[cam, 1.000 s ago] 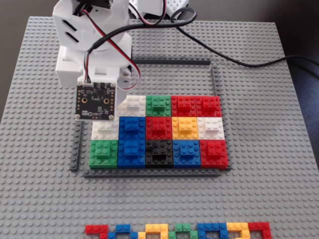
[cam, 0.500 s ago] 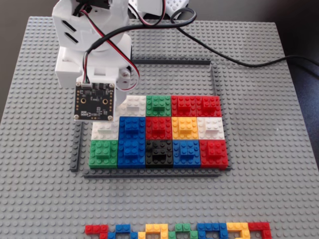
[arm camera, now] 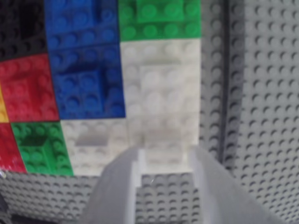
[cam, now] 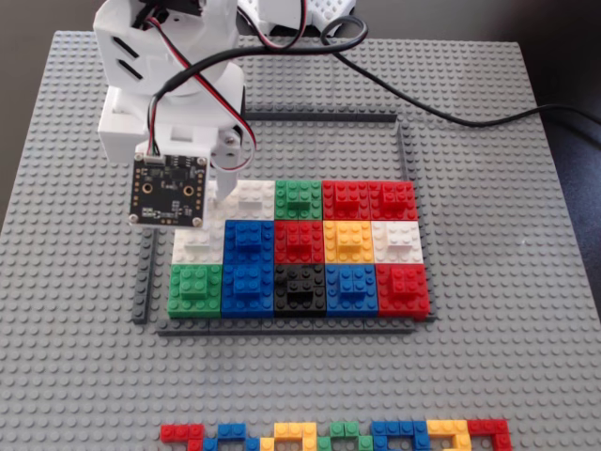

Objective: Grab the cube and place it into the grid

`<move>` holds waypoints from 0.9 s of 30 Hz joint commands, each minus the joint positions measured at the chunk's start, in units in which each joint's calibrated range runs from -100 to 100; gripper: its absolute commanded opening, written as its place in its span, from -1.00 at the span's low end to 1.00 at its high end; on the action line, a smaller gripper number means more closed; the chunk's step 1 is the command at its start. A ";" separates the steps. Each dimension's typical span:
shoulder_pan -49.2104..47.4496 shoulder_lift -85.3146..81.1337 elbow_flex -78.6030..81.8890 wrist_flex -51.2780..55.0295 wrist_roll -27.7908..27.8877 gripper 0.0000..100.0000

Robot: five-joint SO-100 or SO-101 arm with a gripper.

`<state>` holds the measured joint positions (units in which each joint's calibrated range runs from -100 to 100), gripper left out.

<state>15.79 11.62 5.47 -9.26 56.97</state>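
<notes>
The gripper (arm camera: 164, 168) stands parted and empty over the white cube (arm camera: 161, 91) at the grid's (cam: 406, 164) frame edge, bare baseplate (cam: 498, 235) beyond.

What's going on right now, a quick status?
Gripper open, empty, just above grid. White cube sits in grid's corner between fingers. Nothing in the way.
</notes>
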 commanded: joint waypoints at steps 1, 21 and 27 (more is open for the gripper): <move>0.09 -1.13 -6.42 0.95 -0.34 -0.76; -0.21 -4.48 -12.77 5.10 -1.56 -0.60; -1.31 -10.67 -8.60 5.30 -3.13 -0.58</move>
<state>15.35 10.86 -3.44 -4.13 54.77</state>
